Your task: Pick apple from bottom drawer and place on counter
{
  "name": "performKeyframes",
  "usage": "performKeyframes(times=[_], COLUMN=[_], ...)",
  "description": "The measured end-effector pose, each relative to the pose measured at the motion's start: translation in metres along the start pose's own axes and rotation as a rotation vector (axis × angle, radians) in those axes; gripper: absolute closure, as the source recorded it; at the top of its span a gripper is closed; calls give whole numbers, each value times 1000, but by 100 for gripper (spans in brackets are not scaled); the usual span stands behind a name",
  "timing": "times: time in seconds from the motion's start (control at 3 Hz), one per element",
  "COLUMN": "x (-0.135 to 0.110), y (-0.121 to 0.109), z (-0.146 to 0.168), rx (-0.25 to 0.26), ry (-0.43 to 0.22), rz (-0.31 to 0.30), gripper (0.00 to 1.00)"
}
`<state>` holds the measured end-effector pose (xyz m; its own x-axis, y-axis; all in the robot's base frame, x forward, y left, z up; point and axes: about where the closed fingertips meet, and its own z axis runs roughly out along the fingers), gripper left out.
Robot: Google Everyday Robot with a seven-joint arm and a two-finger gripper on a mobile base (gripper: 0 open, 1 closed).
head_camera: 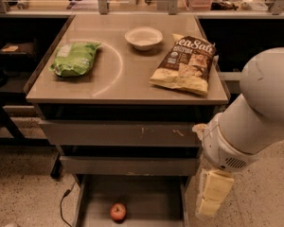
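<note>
Camera view. Gripper beside the open drawer, apple not yet taken.

**Q:** Which step is in hand, and how is it done well?

**A:** By judgement, the reach toward the apple [117, 212]. The gripper [210, 197] hangs under the arm [255, 112], outside the cabinet. It is just off the right wall of the drawer [151, 195] and below the front right corner of the counter [132, 77]. A sound approach passes over that wall rather than against it. It then descends on the apple from above, centred, because a round fruit on a flat floor is likely to roll if touched on one side only. The closed upper drawers [123, 134] stand behind the apple, so the arm should stay forward of their fronts.

**Q:** What is the state of the gripper?

**A:** It is fully open. It has hold of nothing that shows, and the apple is plainly not in it.

**Q:** Where does the apple lie relative to the gripper?

**A:** The apple rests on the drawer floor, a little left of the middle and clear of both side walls. The gripper is well apart from it, beyond the right wall, which stands between the two. The gripper also appears to hang higher than the floor on which the apple sits.

**Q:** Is there room on the counter?

**A:** Yes. A bare stretch runs along the front edge, between the green bag [75, 58] and the chip bag [185, 63], with the bowl [143, 37] near the back edge.
</note>
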<state>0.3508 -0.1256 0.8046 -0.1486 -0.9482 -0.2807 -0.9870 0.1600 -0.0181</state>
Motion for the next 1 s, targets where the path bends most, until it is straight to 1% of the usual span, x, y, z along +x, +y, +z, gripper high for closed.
performKeyframes(times=[0.33, 0.67, 1.0], x=[0, -7, -20], y=[0, 15, 37], z=[0, 43, 119], rx=[0, -87, -190], ry=[0, -31, -56], rz=[1, 11, -18], gripper=[0, 0, 0])
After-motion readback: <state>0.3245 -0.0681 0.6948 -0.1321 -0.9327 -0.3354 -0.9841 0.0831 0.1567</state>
